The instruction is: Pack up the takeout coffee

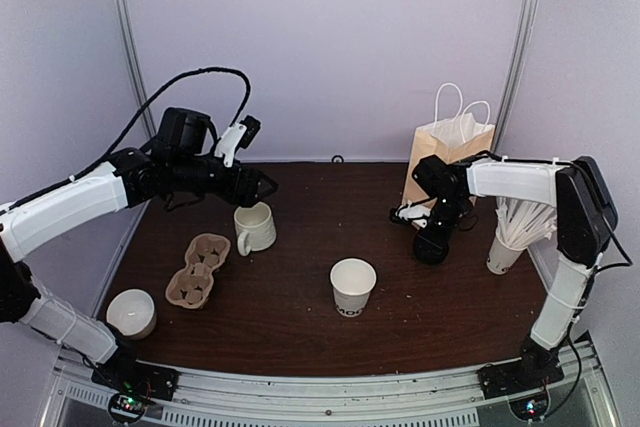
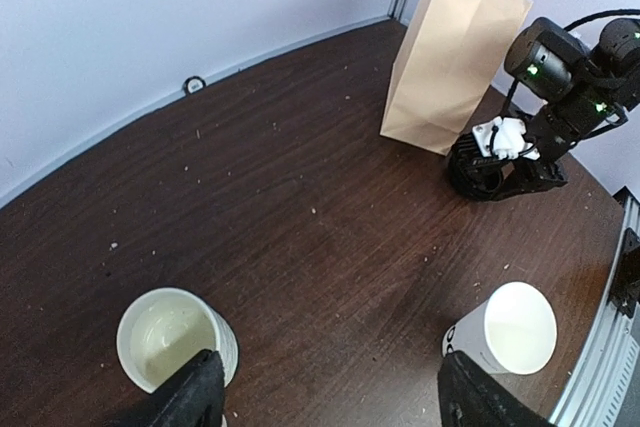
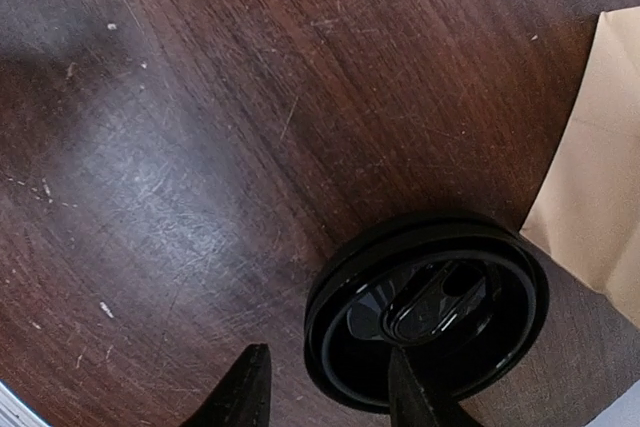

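Observation:
The takeout coffee cup stands open, without its lid, at the table's front centre, with dark letters on its side. It also shows in the left wrist view. Its black plastic lid lies on the table by the paper bag. My right gripper is open and low over the lid. One finger is over the lid and the other is outside its left rim. My left gripper is open and empty above the cream mug.
A cardboard cup carrier and a white bowl-like cup sit at the front left. A white cup of straws stands at the right edge. The bag is just behind the lid. The mug is beside my left finger.

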`<state>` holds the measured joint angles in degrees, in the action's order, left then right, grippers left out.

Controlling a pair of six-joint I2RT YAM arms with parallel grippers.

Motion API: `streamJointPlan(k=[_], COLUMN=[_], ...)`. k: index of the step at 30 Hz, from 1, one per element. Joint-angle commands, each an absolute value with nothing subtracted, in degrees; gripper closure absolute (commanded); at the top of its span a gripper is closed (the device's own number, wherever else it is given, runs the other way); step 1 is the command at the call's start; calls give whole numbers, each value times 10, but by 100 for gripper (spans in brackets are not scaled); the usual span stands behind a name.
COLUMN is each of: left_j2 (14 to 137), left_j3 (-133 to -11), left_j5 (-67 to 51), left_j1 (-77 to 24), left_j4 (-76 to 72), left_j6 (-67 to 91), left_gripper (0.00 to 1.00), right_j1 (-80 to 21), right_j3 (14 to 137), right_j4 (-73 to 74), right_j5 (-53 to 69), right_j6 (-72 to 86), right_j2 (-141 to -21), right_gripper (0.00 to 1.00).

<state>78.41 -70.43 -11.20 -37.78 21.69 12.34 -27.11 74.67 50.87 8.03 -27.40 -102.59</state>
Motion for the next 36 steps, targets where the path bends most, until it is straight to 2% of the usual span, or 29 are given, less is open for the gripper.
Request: streamJointPlan(k=[1,3,10,23,31,36], left_j2=[757,763,770,758,755,758], left_j3=[-681,-691,-693,-688,-686,-688], left_j5=[-79,-57,-103,-113,-116,-117], left_j1=[-373,-373,-373,-373,-373,-373], left_j4=[192,210,214,213,212,215], left_j6=[132,125,118,111,110,107], left_gripper=[22,21,23,23,23,23], right_j1=[-268,-268,-267,-266,-267,-257], right_j3=[742,745,754,757,754,762], right_j4=[482,480,480,486,505,539], right_j5=[58,52,58,82,100,151], right_j6=[-257,-250,-248,-240,-236,-233], right_j2=[-1047,-1059,-1077,-1068,-1045,-1012], right_gripper=[57,57,61,90,94,94])
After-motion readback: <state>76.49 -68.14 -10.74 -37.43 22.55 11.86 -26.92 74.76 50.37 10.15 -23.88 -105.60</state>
